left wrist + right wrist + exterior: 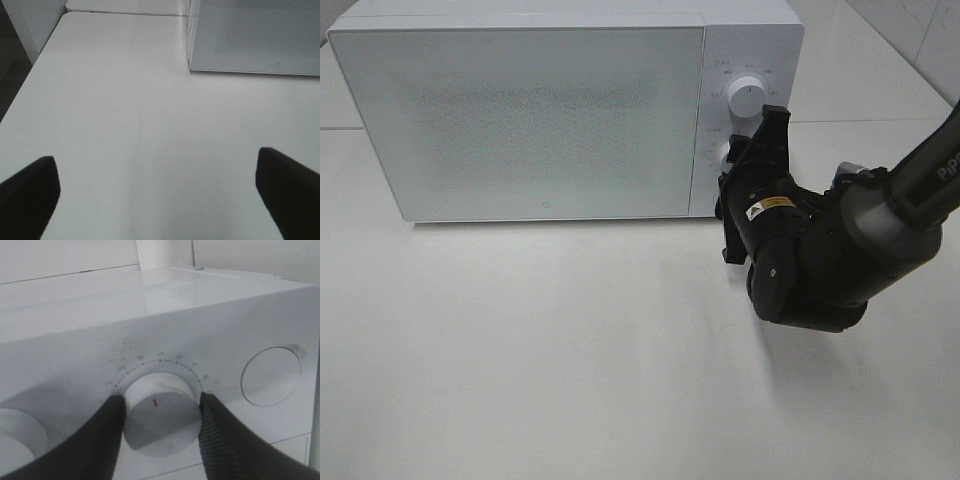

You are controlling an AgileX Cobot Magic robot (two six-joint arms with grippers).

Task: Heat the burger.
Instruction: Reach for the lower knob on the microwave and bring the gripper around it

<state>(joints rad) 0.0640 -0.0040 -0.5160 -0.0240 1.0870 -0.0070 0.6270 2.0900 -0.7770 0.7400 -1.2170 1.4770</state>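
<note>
Timer setting appears in hand: right gripper (160,407) clamps the microwave (520,110) timer dial (159,416), left gripper (157,190) fingers apart; next, rotate the dial.

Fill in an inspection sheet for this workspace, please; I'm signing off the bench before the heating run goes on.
Surface: white table, with a faint hairline mark in the left wrist view.
Job's things: burger not in view. The white box-shaped microwave has its door shut, and the frosted panel hides the inside.
Clutter: nothing seen.
Grippers: right pincer is closed on the white round numbered dial, one finger on each side. Left pincer is open above the table and holds nothing.
Cables: nothing seen.
Surroundings: pale tiled wall beyond the table, dark floor beside it.
</note>
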